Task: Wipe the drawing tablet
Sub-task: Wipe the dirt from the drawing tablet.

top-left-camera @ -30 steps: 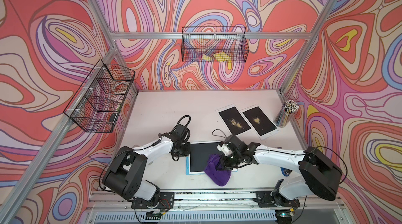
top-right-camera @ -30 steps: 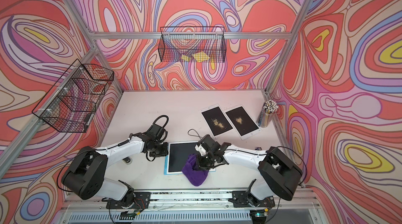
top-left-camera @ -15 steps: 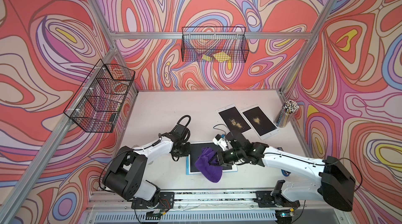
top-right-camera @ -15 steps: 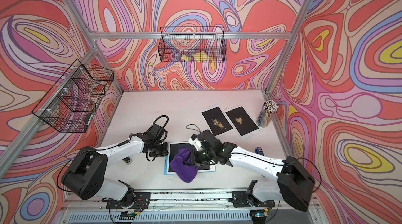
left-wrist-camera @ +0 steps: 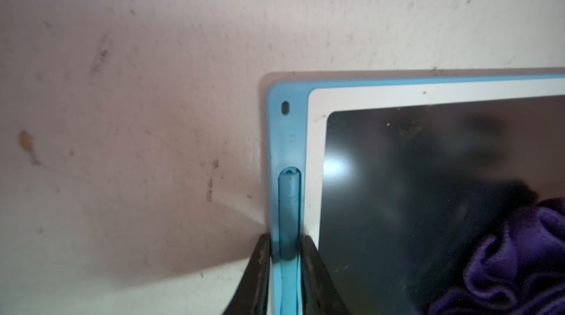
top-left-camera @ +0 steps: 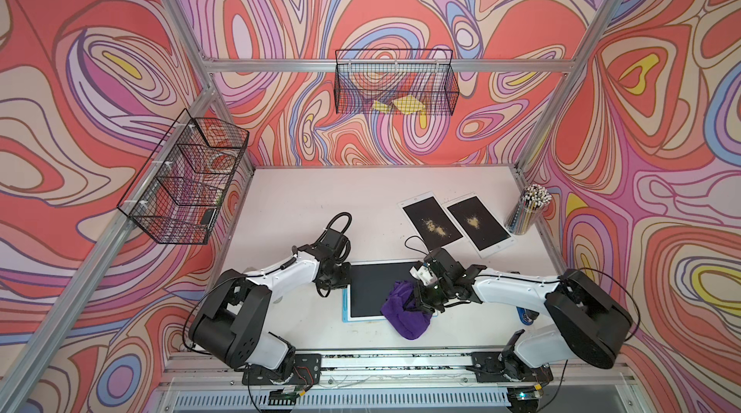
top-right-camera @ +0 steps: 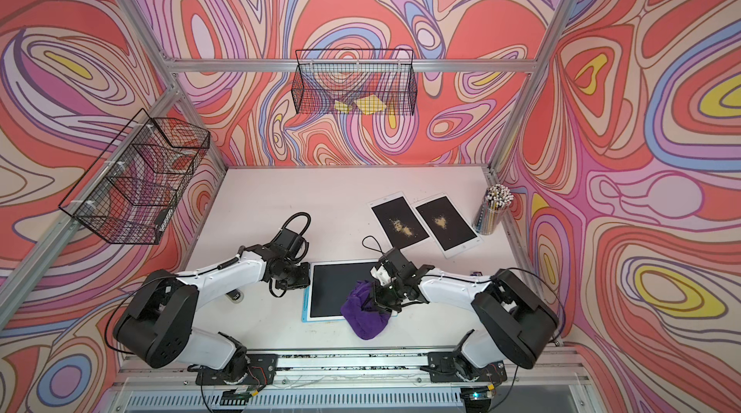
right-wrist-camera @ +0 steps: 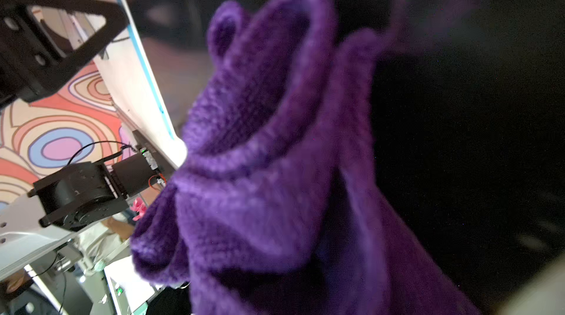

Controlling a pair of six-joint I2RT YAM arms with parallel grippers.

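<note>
Left hand (left-wrist-camera: 286, 246): pressed onto the blue side rim of the drawing tablet (top-left-camera: 373, 286), one finger on either side of the strip that houses the stylus (left-wrist-camera: 289, 200).
Left arm: reaches low over the counter (top-left-camera: 312, 198) from its near edge, forearm almost level, wrist at the tablet's left short side.
Right hand (top-left-camera: 419, 302): pinching a bunched purple cloth (top-left-camera: 405, 316), fingers buried in its folds.
Right arm: stretched in from the right, elbow raised, wrist angled down over the tablet's right part.
Drawing tablet: flat on the counter close to the near edge, about midway along it; dark screen, white bezel, blue frame.
Cloth: sits on the tablet's near right corner and spills past it onto the counter; it fills the right wrist view (right-wrist-camera: 260, 145).
Around: two more dark tablets (top-left-camera: 431, 224) (top-left-camera: 479, 226) with yellowish crumbs lie side by side towards the right edge; a pencil cup (top-left-camera: 529, 210) stands against that edge.
Walls: a wire basket (top-left-camera: 395, 82) at the back, another (top-left-camera: 188, 178) on the left.
In the way: cloth and right hand hide the screen's right end from both top views.
</note>
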